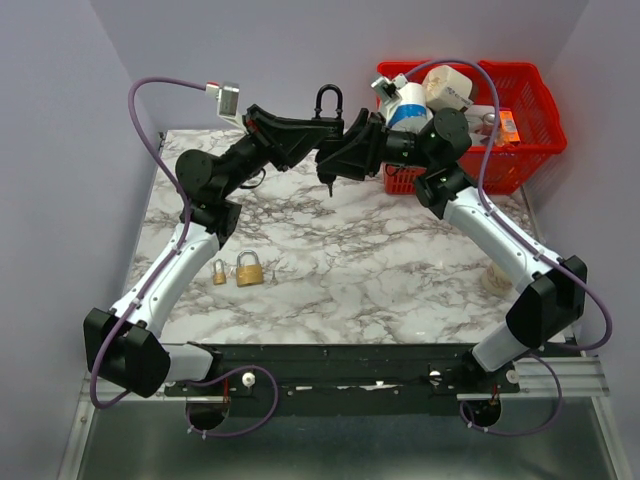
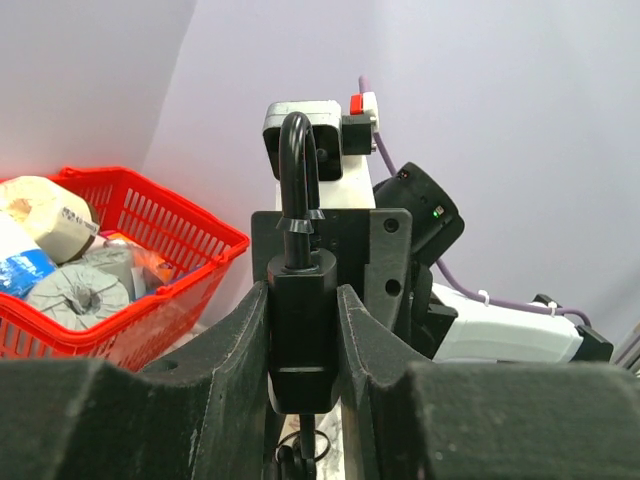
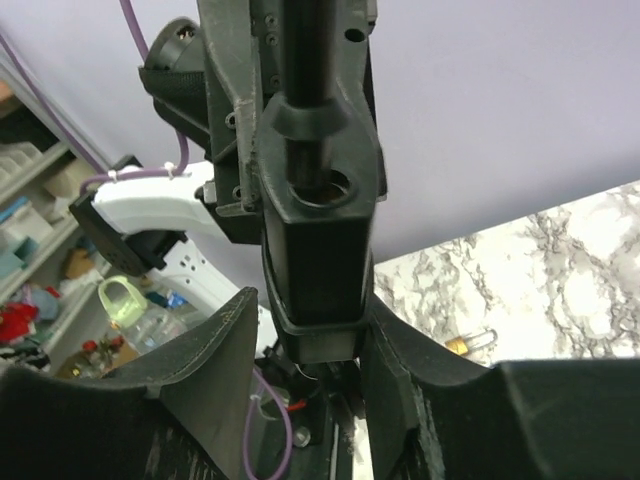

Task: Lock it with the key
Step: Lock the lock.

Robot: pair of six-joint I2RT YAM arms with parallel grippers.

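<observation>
Marble table [image 1: 400, 270] underneath, and both arms were up over its far middle. There the left gripper [image 2: 302, 330] clamped tight on the black padlock [image 3: 320, 240] and the right gripper was still closing around it from the opposite side, probably to brace it. Its shackle [image 2: 295, 170] pointed upward, one leg clear of its hole. The key [image 2: 300, 455] hung beneath the lock, seemingly in the keyhole.

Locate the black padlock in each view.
Top external: black padlock at top centre, shackle up.
Left wrist: centre, clamped in the left gripper.
Right wrist: centre, between the right gripper's fingers.
Shared landmark: red basket, top external and left wrist only.
</observation>
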